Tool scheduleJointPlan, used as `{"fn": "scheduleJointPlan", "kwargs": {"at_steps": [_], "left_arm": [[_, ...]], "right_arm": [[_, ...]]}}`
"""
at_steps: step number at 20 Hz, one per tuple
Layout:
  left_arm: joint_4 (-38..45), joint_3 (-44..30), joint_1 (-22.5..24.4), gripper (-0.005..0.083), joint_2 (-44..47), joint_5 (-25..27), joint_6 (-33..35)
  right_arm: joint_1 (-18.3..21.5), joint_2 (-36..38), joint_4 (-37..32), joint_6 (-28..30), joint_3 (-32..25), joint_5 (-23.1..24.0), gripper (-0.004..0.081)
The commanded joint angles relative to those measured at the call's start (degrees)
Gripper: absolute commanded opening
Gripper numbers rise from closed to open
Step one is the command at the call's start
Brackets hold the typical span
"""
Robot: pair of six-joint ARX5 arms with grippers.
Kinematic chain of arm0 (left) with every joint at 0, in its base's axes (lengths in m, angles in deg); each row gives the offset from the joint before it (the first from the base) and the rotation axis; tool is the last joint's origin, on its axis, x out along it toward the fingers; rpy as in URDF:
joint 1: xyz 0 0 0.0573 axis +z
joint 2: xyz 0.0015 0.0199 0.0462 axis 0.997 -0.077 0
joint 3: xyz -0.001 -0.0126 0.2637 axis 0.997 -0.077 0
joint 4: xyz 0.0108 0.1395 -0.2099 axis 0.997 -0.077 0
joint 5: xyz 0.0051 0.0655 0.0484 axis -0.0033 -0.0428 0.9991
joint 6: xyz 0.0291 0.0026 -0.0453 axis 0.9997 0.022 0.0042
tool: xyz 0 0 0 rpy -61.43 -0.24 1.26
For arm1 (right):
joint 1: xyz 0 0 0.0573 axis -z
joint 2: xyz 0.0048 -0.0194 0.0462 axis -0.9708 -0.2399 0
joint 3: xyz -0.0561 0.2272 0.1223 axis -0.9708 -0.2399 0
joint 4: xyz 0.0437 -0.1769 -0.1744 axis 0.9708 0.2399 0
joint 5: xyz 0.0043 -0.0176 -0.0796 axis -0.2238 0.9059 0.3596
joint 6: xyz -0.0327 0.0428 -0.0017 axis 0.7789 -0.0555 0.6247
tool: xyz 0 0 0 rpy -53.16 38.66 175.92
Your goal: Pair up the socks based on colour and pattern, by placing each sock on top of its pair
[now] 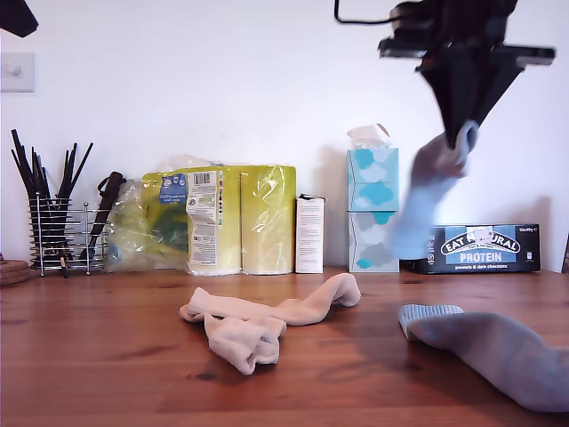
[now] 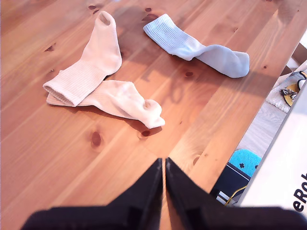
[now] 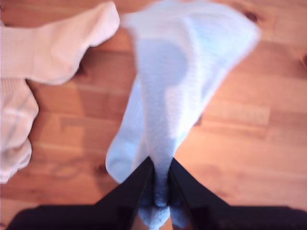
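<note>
Two beige socks (image 1: 267, 322) lie overlapping in the middle of the wooden table (image 1: 107, 356); they also show in the first wrist view, beige socks (image 2: 100, 81). A light blue-grey sock (image 1: 498, 351) lies flat at the exterior view's right, the same blue-grey sock (image 2: 201, 50) in the first wrist view. My second gripper (image 3: 160, 167) is shut on another blue-grey sock (image 3: 177, 81), which dangles high above the table at the exterior view's upper right (image 1: 427, 191). My first gripper (image 2: 164, 165) is shut with nothing in it, high over the table.
Along the back wall stand a wire rack of black utensils (image 1: 58, 231), a yellow pack of paper rolls (image 1: 222, 218), a white carton (image 1: 309, 233), stacked tissue boxes (image 1: 373, 209) and a protein bar box (image 1: 480, 249). The table's edge (image 2: 249, 120) shows in the first wrist view.
</note>
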Motion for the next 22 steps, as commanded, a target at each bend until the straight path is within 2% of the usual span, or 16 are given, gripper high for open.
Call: {"fn": "scheduleJointPlan", "kwargs": {"at_steps": [1,10,13,20,22], "left_arm": [[-0.4,-0.9,-0.2,-0.0019,-0.2,0.0,0.6],[-1.7,-0.9,-0.2,-0.0019,-0.2,0.0,1.4],[-1.7,-0.9,-0.2,-0.0019,-0.2,0.0,1.4],[-3.0,-0.9,-0.2,-0.0019,-0.2,0.0,1.4],[-3.0,-0.9,-0.2,-0.0019,-0.2,0.0,1.4]], "right_arm": [[-0.3,0.1,2.4,-1.2,0.4,0.0,-0.0013],[-0.3,-0.2,4.9,-6.0,-0.2,0.8,-0.0013],[-0.9,-0.7,4.9,-7.4,-3.4,-1.5,-0.0013],[-3.3,-0.7,3.1,-11.6,-11.6,-2.2,-0.0013],[-4.3,-0.7,4.3,-12.2,-14.0,-4.2,-0.0013]]}}
